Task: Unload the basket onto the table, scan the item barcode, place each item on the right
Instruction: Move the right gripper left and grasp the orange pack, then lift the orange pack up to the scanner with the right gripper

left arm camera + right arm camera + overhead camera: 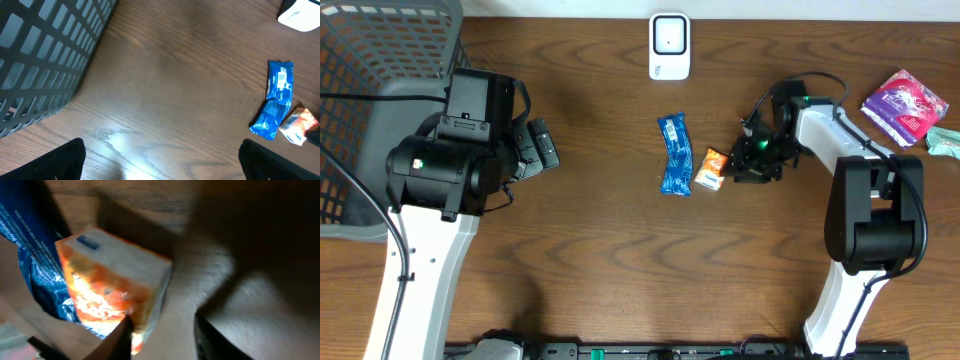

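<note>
Two spread: left pincer (161, 159) wide, right pincer (162, 335) narrower beside glossy orange packet (112, 280), crinkled blue wrapper (675, 153).

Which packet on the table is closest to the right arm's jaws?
The small orange packet, right beside them; the blue wrapper lies just past it, the purple pouch much farther.

Mock shop checkout; scanner (669, 45), basket (390, 50)

White links (415, 275), black joints (445, 165), one green light (761, 144)
</note>
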Robot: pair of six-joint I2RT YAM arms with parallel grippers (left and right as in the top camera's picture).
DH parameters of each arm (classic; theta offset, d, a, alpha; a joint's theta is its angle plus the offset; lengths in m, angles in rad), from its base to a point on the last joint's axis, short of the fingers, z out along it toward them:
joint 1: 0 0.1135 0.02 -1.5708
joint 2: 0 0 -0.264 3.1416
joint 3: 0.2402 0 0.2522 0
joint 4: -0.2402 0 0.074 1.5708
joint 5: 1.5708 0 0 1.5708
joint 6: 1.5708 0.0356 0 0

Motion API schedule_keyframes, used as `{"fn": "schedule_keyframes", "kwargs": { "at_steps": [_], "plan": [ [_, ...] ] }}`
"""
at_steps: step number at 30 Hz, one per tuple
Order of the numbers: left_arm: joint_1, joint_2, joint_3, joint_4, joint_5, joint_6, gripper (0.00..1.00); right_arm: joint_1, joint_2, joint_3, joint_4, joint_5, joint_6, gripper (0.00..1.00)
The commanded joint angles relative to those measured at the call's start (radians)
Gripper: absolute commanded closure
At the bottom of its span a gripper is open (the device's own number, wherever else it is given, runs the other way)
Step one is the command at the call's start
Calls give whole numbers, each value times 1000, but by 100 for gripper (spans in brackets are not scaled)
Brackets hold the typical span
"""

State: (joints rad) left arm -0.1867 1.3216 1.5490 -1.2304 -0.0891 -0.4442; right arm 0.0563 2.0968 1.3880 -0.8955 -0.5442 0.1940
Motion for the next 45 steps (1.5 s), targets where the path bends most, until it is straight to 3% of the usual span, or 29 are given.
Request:
{"fn": "schedule_keyframes", "kwargs": {
  "at_steps": [1,5,16,19,22,26,29,34,38,45],
  "plan": [
    [3,-8,6,-3,-17,6,2,-9,-10,-53,59,-101,15,57],
    [3,-8,6,-3,-17,6,2,-10,-10,-77,104,-120,15,53],
    [3,-8,6,-3,-17,6,2,-12,-9,-77,127,-132,31,58],
    [3,-8,6,-3,-17,6,2,-10,-9,-79,143,-58,44,66],
    [3,-8,6,-3,-17,6,2,-9,-9,-85,160,-23,72,84],
    [3,-8,6,-3,-17,6,2,-8,-9,-89,170,-35,71,99],
    [3,-8,6,-3,-17,6,2,-8,-9,-89,167,-114,58,99],
    [3,-8,6,-3,-17,6,2,-15,-10,-87,170,-442,-91,99],
    [3,-8,6,-3,-17,6,2,-23,-10,-87,121,-757,-335,99],
    [3,-8,6,-3,-17,6,2,-15,-10,-87,-13,-801,-555,99]
  ]
}}
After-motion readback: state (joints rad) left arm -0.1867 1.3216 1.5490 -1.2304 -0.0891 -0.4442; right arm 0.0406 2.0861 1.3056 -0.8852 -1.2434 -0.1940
